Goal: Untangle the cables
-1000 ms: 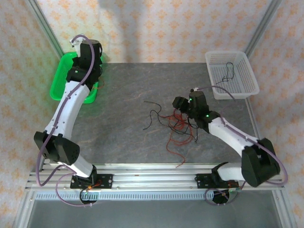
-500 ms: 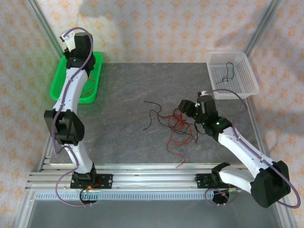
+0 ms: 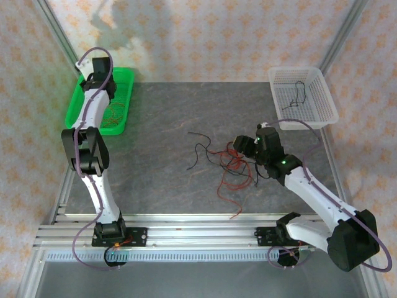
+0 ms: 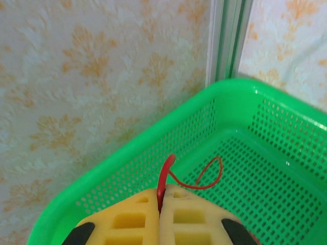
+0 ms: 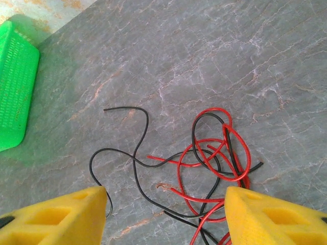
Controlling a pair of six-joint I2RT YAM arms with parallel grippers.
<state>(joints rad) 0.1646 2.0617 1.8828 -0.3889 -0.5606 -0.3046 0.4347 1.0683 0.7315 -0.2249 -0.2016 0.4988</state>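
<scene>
A tangle of thin red and black cables [image 3: 229,162] lies on the grey table right of centre. In the right wrist view the red loops [image 5: 219,150] cross over black strands [image 5: 127,153]. My right gripper [image 3: 240,146] hovers well above the tangle's right side, and it is open [image 5: 166,204] with cables lying on the table between its yellow fingers. My left gripper [image 3: 94,73] is at the far left corner over the green basket [image 3: 71,112]. It is shut [image 4: 161,196] on one red cable [image 4: 166,171], whose free end curls over the basket floor.
Red cables [image 3: 110,115] lie inside the green basket, whose rim [image 4: 122,158] sits against the patterned wall. A white basket [image 3: 282,118] at the far right holds a black cable [image 3: 299,93]. Frame posts stand at both back corners.
My left arm has folded back and lowered toward the far left corner, carrying its gripper over the green basket's back end. My right arm has shifted slightly right beside the tangle.
</scene>
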